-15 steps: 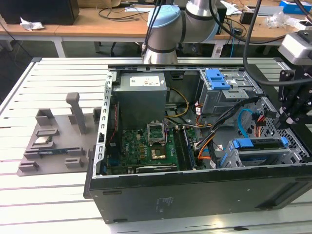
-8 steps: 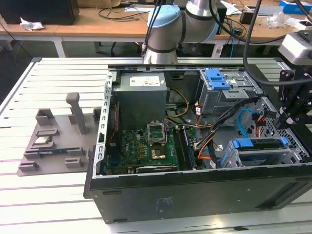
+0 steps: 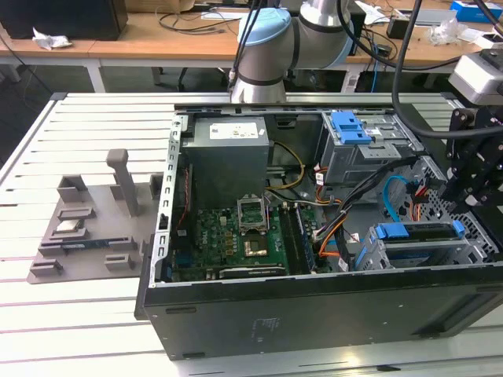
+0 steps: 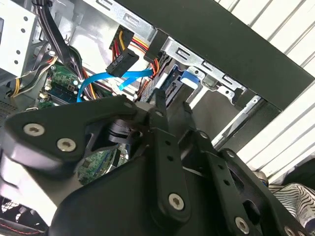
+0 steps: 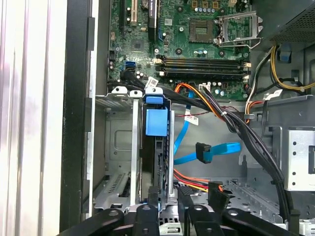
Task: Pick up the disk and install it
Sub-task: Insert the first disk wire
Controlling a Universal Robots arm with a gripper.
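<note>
Above the open computer case, at the exterior view's right, the black end effector hovers over the drive cage; whether its fingers grip anything I cannot tell. The first wrist view shows the disk standing edgewise in that grey metal cage, blue plastic frame uppermost, beside a flat blue cable and green motherboard.

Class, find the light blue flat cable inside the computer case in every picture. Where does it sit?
Exterior view: blue cable arcs between the two drive bays, on the exterior view's right.
Second wrist view: blue cable loops beside a black plug.
First wrist view: blue cable ends in a black connector.
Shared landmark: green motherboard.
</note>
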